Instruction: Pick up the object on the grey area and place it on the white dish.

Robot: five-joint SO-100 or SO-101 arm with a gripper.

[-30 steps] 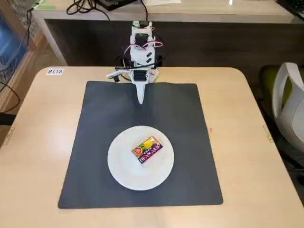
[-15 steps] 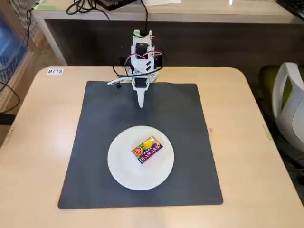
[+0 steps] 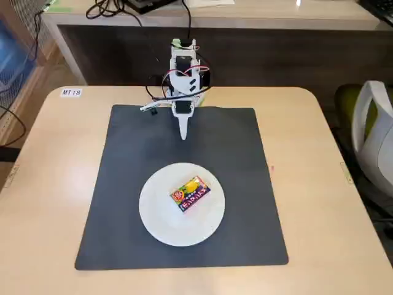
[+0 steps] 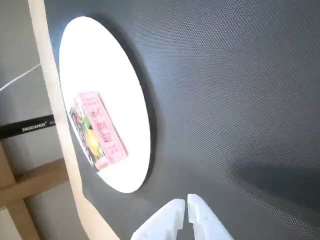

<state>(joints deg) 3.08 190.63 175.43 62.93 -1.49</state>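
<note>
The small red and orange box (image 3: 190, 193) lies flat on the round white plate (image 3: 159, 215), near its middle. The plate sits on the dark grey mat (image 3: 239, 160), toward the mat's front. In the wrist view the box (image 4: 97, 130) lies on the plate (image 4: 105, 65) at the left, over the mat (image 4: 225, 90). My white gripper (image 3: 183, 136) hangs over the far part of the mat, well behind the plate and apart from it. Its fingers are together and hold nothing; the tips also show at the bottom of the wrist view (image 4: 186, 202).
The mat lies on a beige tabletop (image 3: 55, 184) with a small label (image 3: 71, 92) at the far left corner. A white and green chair (image 3: 374, 135) stands at the right. A desk with cables (image 3: 110, 7) runs behind the arm's base.
</note>
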